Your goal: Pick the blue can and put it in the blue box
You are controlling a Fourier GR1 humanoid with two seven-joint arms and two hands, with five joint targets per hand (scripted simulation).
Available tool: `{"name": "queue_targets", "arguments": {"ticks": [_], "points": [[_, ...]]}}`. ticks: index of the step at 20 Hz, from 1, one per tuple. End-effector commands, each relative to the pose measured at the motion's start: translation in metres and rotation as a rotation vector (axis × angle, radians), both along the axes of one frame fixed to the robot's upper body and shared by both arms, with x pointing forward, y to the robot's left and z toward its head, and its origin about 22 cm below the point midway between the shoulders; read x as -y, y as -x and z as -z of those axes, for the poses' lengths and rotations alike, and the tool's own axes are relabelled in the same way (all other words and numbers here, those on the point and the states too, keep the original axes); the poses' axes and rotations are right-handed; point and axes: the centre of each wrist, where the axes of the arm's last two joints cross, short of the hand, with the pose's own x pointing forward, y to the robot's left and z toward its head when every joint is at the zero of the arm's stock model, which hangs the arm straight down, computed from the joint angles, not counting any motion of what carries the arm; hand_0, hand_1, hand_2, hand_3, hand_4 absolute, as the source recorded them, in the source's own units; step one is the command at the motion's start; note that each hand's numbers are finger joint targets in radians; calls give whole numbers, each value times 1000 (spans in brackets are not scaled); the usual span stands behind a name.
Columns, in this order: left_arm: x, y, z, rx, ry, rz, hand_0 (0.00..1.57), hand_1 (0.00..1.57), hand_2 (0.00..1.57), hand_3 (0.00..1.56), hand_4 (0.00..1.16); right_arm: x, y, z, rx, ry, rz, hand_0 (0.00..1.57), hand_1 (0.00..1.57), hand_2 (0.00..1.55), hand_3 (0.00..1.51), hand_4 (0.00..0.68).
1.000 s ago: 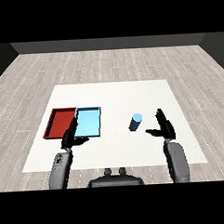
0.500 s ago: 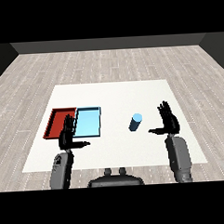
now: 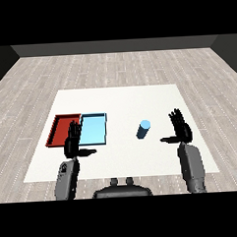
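The white table (image 3: pixel 119 98) carried everything, with bare surface across its far half and along its right edge. The red tray (image 3: pixel 60 127) and the light blue tray (image 3: pixel 95 127) lay touching side by side toward the table's left edge. The right hand (image 3: pixel 181 131) hovered near the right edge, fingers straight and spread, thumb pointing toward the blue can, holding nothing. The left hand (image 3: pixel 73 142) hung over the near edges of the trays, fingers likewise straight, empty. The blue can (image 3: pixel 143 129) stood upright near the table's middle, between the blue tray and the right hand, apart from both.
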Motion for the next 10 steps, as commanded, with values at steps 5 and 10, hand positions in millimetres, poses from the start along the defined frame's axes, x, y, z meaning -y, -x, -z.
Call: {"name": "queue_targets", "arguments": {"ticks": [5,10], "points": [[-2,8,4,-8,0,-12,0,0,0,0,0,-5,-15,16,-62,-43,-17,0,0,0,0,0],[-5,-3,16,-5,28,5,0,0,0,0,0,-15,-33,26,-115,-72,-7,0,0,0,0,0]]}}
